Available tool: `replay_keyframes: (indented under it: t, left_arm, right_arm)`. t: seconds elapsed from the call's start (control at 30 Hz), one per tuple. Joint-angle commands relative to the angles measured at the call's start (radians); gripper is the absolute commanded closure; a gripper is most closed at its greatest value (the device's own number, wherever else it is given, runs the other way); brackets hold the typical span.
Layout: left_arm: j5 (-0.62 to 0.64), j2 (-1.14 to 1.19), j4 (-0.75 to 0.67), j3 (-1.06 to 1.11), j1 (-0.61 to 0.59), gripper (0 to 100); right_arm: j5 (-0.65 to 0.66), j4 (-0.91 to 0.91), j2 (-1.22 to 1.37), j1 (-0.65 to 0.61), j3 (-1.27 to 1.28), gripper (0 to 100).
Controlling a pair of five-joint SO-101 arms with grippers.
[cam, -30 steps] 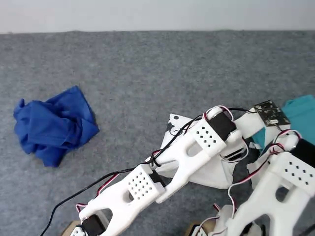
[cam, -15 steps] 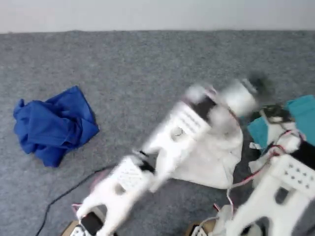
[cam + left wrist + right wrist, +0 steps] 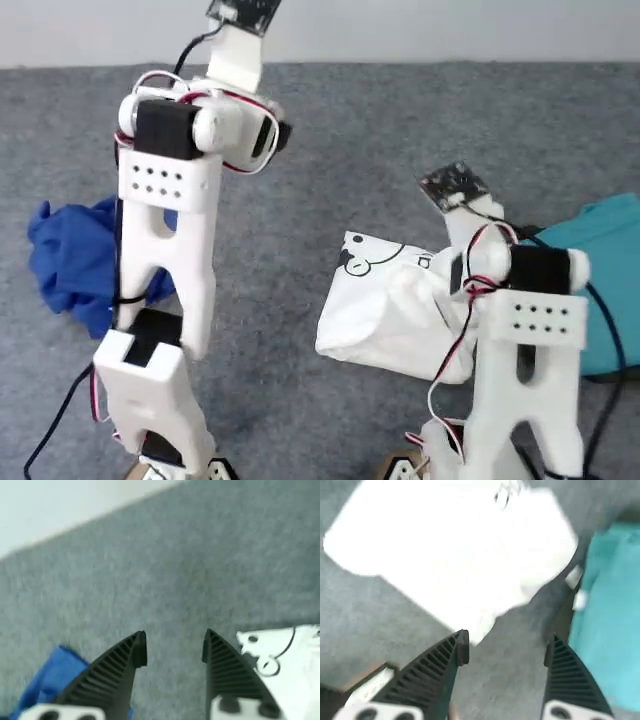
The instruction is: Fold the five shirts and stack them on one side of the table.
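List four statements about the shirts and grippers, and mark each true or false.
1. The white shirt lies between the blue shirt and the teal shirt. True.
2. The blue shirt is folded flat. False: it lies crumpled.
3. The left gripper is open and empty. True.
4. The right gripper is shut on the teal shirt. False: it is open, holds nothing, and hangs over the white shirt's edge.

left arm (image 3: 165, 230): swung up off the white shirt (image 3: 385, 310), now upright by the blue shirt (image 3: 70, 255) | right arm (image 3: 525, 330): moved in over white shirt | white shirt: uncovered
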Motion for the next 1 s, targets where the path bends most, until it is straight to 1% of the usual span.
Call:
replay_keyframes:
  t: [0.0, 0.13, 0.27, 0.53, 0.73, 0.9, 0.97]
  left_arm:
    - [0.003, -0.058, 0.014, 0.090, -0.064, 81]
    - [0.003, -0.029, 0.014, 0.229, -0.164, 81]
    - [0.003, 0.000, 0.015, 0.348, -0.232, 81]
    - [0.003, 0.009, 0.014, 0.463, -0.244, 81]
    - [0.003, 0.009, 0.014, 0.469, -0.244, 81]
    - [0.003, 0.009, 0.014, 0.469, -0.244, 81]
    - [0.003, 0.009, 0.014, 0.469, -0.244, 81]
  right_arm:
    - [-0.012, -0.084, 0.030, -0.053, -0.074, 74.6]
    - [-0.058, -0.124, 0.148, -0.137, -0.144, 74.6]
    - [-0.063, -0.147, 0.351, -0.216, -0.232, 74.6]
    - [-0.061, -0.150, 0.668, -0.361, -0.425, 74.6]
    - [-0.061, -0.139, 0.774, -0.383, -0.445, 74.6]
    - [-0.060, -0.153, 0.786, -0.354, -0.400, 74.6]
    - [-0.060, -0.188, 0.788, -0.338, -0.362, 74.6]
